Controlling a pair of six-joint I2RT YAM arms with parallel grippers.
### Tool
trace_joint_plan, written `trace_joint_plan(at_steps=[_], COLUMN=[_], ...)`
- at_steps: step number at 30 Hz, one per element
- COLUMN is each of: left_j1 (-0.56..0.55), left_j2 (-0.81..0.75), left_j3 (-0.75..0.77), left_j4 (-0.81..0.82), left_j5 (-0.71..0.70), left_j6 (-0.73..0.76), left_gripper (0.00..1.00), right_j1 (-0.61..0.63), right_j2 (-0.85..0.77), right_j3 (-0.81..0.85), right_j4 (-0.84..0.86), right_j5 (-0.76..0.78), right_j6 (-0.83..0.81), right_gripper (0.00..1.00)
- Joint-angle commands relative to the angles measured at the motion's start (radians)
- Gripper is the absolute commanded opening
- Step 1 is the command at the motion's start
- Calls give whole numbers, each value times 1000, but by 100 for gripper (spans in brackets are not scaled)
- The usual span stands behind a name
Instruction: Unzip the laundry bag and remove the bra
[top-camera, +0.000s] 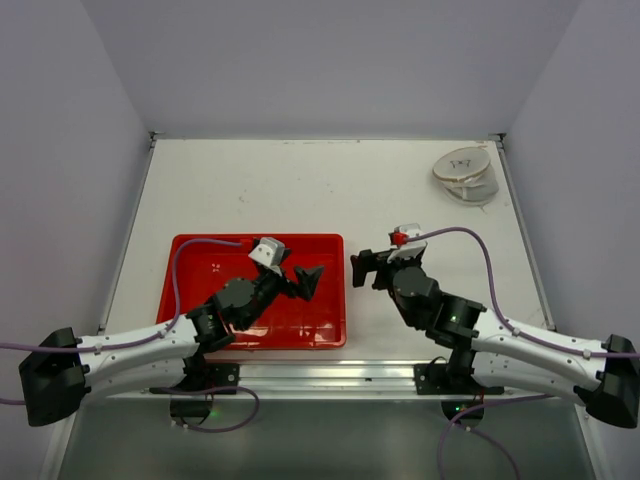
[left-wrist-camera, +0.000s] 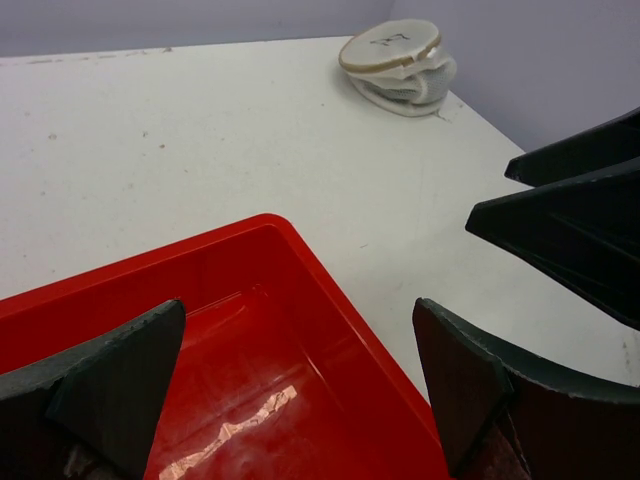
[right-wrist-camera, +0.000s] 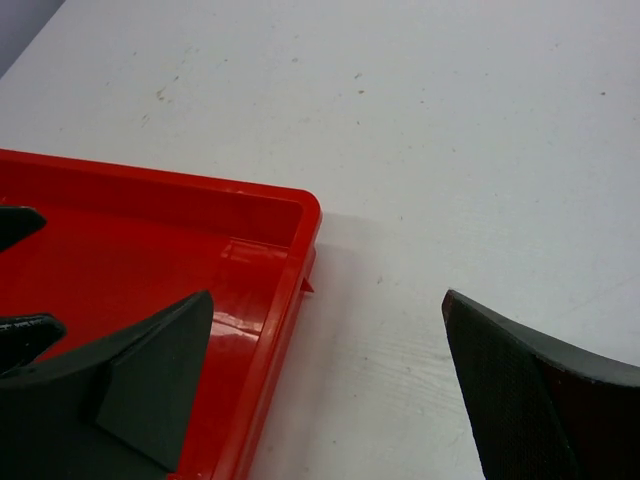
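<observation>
Both wide open and empty, the left pincer (top-camera: 310, 280) hangs over the red tray (top-camera: 200, 245) and the right pincer (top-camera: 362, 270) just beside it; the laundry bag (top-camera: 465, 175) lies in the table's (top-camera: 300, 190) far right corner.

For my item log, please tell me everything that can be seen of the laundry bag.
The laundry bag is a small round pouch of whitish mesh with a stiff tan rim and a small dark mark on its top face. It looks collapsed, mesh bunched under the tilted rim. It lies in the far right corner of the white table, touched by nothing else. Its zip and contents cannot be seen.
</observation>
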Motion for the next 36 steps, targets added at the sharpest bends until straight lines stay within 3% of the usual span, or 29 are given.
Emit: trace_joint_plan(at_steps=[1, 3, 7, 15, 20, 21, 25, 29, 36], left_j1=[-2, -2, -1, -2, -2, -2, -2, -2, -1], left_j2=[-23, -27, -47, -56, -56, -55, -50, -46, -26], left_j3=[6, 0, 1, -14, -13, -11, -6, 1, 10], left_j4=[55, 56, 44, 44, 44, 44, 38, 30, 30], left_j5=[-17, -30, -54, -90, -79, -76, -74, -77, -59], left_j6=[17, 15, 9, 0, -8, -9, -9, -8, -12], left_gripper=[100, 100, 100, 100, 100, 100, 100, 100, 100], right_j1=[3, 3, -38, -482, -776, -799, -876, -1017, -1115], right_j2=[-4, 33, 140, 437, 637, 677, 864, 922, 1002], right_j3=[3, 16, 189, 447, 645, 679, 811, 817, 854], right_j4=[74, 84, -102, -25, -102, -148, -214, -229, -230], right_j5=[36, 91, 220, 137, -128, -130, -125, -186, -208], right_j6=[-1, -9, 25, -138, 26, 37, 52, 155, 120], right_gripper=[99, 99, 99, 98, 85, 79, 74, 72, 72])
